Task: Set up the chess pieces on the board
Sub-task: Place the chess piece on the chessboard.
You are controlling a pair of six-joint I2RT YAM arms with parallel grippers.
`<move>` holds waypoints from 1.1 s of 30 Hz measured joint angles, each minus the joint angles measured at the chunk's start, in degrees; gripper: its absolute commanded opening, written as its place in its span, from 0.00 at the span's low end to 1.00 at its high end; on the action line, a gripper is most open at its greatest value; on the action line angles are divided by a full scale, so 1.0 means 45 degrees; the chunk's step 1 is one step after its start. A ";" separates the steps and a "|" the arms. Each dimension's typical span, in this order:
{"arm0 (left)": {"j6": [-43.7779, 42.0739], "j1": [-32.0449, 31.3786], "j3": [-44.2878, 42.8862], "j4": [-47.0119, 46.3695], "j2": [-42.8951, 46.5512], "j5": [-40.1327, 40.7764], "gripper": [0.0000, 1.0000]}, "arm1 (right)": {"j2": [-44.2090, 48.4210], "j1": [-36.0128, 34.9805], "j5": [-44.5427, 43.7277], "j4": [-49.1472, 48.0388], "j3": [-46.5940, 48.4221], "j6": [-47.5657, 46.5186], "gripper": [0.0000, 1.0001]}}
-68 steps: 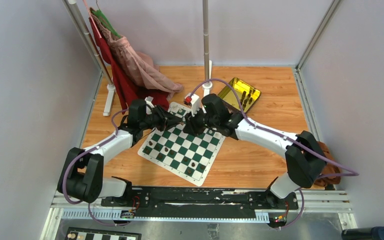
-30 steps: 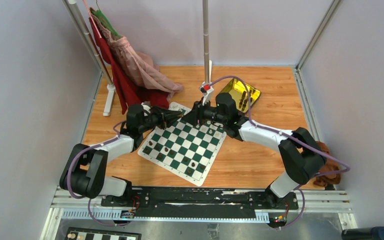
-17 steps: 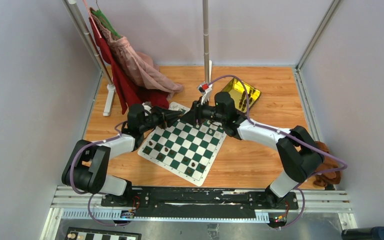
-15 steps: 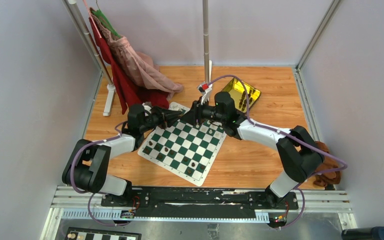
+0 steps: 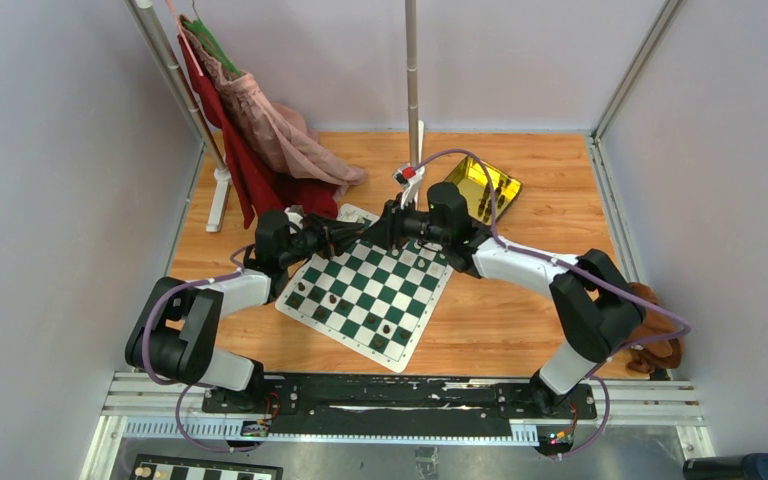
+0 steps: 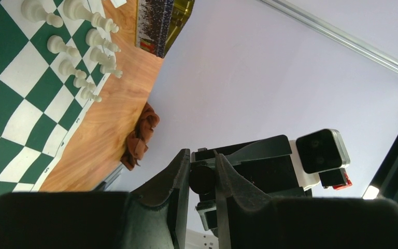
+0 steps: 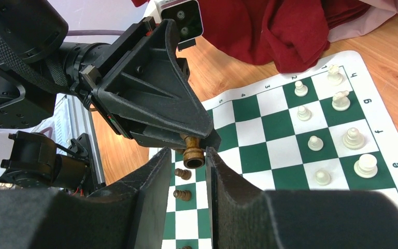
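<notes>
Mid-air handover above the far edge of the board [image 5: 360, 300]: dark brown chess piece [image 7: 193, 154] pinched in left claw [image 6: 202, 158], right claw [image 7: 188, 153] parted around it. Next, probably: close right, then loosen left.

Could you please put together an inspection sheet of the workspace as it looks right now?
Surface: wooden table, with the board laid at an angle.
Job's things: white pieces in two rows along one edge; a few dark pieces scattered on squares; held dark piece above the board.
Clutter: yellow tray holding dark pieces; red cloth beside the board's far corner; brown crumpled item at the table's right edge.
Grippers: left gripper shut on the held dark piece; right gripper jaws apart either side of its base.
Cables: purple cable along each arm; the right one arcs over the tray.
Surroundings: grey walls, garment rack, upright pole.
</notes>
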State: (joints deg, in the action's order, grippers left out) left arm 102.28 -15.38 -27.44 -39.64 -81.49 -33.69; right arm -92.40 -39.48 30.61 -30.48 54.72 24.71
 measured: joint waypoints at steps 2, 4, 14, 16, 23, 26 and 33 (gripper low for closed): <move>0.0000 0.0000 0.0019 -0.0058 0.0000 -0.0044 0.09 | -0.0053 0.0000 0.0024 -0.0005 0.0024 0.0005 0.34; 0.0000 0.0000 0.0019 -0.0083 0.0000 -0.0058 0.09 | -0.0092 0.0000 0.0068 0.0000 0.0024 0.0024 0.32; -0.0005 0.0010 0.0034 -0.0180 0.0000 -0.0155 0.09 | -0.0102 0.0000 0.0068 0.0000 0.0024 0.0097 0.26; -0.0005 0.0010 0.0034 -0.0209 0.0000 -0.0165 0.09 | -0.0102 0.0000 0.0068 0.0000 0.0029 0.0097 0.26; -0.0005 0.0029 0.0058 -0.0243 0.0000 -0.0185 0.09 | -0.0117 0.0000 0.0068 0.0005 0.0049 0.0107 0.20; -0.0010 0.0049 0.0092 -0.0243 0.0000 -0.0175 0.15 | -0.0199 0.0000 0.0087 0.0010 0.0097 0.0180 0.10; -0.0024 0.0078 0.0112 -0.0233 0.0000 -0.0185 0.41 | -0.0301 0.0000 0.0199 0.0053 0.0243 0.0214 0.00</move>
State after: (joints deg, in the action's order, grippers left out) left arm 102.17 -15.03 -26.94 -40.69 -81.49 -34.52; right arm -93.76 -39.48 31.51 -30.24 55.81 25.67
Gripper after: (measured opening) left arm 0.318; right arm 0.202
